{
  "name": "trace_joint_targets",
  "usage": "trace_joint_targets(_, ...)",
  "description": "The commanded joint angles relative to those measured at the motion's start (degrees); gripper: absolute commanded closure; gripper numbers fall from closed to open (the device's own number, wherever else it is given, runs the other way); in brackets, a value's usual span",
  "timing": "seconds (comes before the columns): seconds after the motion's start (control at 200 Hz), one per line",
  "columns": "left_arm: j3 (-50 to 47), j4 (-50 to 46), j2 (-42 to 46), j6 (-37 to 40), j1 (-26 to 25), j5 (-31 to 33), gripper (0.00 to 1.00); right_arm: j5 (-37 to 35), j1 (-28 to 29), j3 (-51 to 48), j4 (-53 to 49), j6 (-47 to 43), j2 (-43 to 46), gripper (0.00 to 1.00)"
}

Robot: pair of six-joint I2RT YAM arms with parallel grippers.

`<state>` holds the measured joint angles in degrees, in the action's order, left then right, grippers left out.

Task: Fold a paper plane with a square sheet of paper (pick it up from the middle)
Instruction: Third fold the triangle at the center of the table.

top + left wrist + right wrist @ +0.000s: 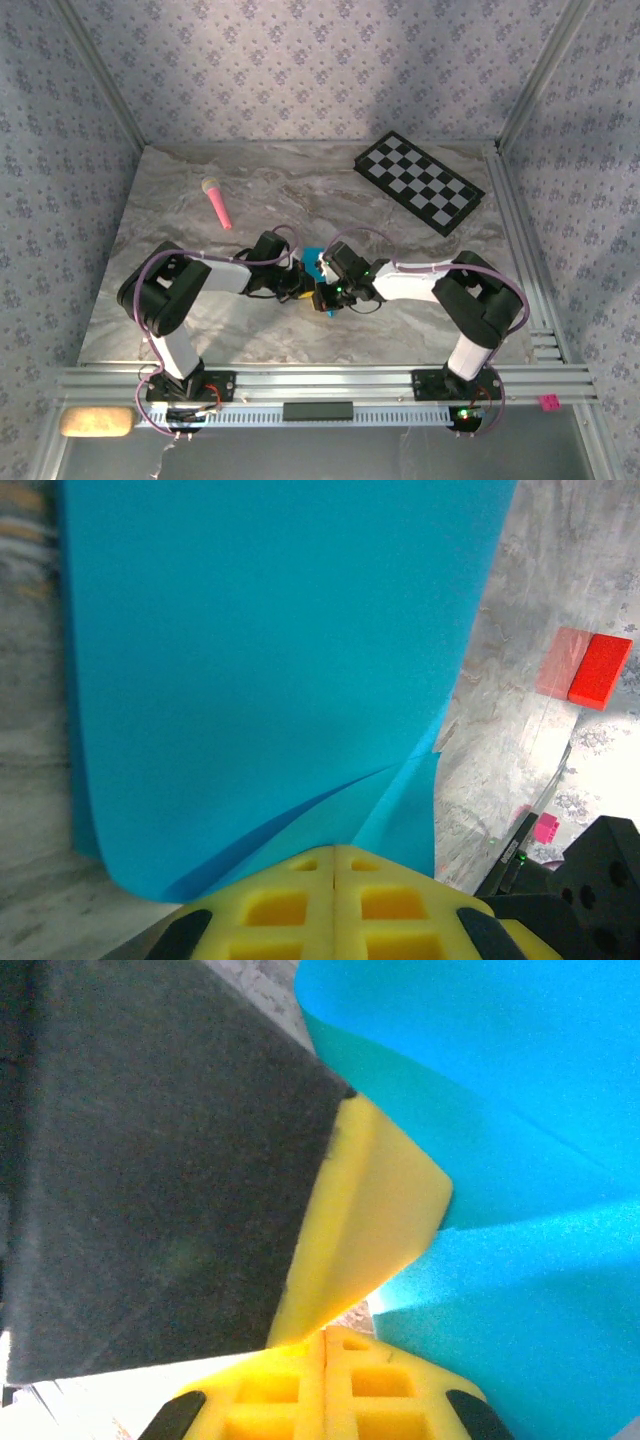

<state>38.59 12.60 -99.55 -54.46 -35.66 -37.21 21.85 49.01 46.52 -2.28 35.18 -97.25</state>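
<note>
While the left gripper (334, 868) clamps the square sheet of paper (260, 680) at the middle of the table (180, 210) and the right gripper (325, 1350) is closed tight against it, opposing arm motion could tear or miscrease the thin sheet.

Overhead view; wrists close on paper (270, 680)

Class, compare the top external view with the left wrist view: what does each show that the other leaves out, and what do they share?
Top external: the pink stick and the black-and-white checkered board. Left wrist: a flat red rectangle and the yellow pads of the left jaws, pressed together. Shared: the bright cyan-blue sheet of paper that those jaws pinch, and the grey marbled table.
</note>
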Motion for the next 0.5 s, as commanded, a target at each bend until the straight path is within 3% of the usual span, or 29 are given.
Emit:
trace_joint_targets(0.0,0.43,-3.83,-1.87,1.37,-0.26,1.31,1.0,-0.41,-0.52,-1.81,0.01,1.71,-0.4,0.97)
trace_joint_targets(0.495,0.93,-5.58,-2.58,1.38,-0.15,2.47,1.0,1.04,-1.01,-6.42,3.66,3.19,1.47,0.94)
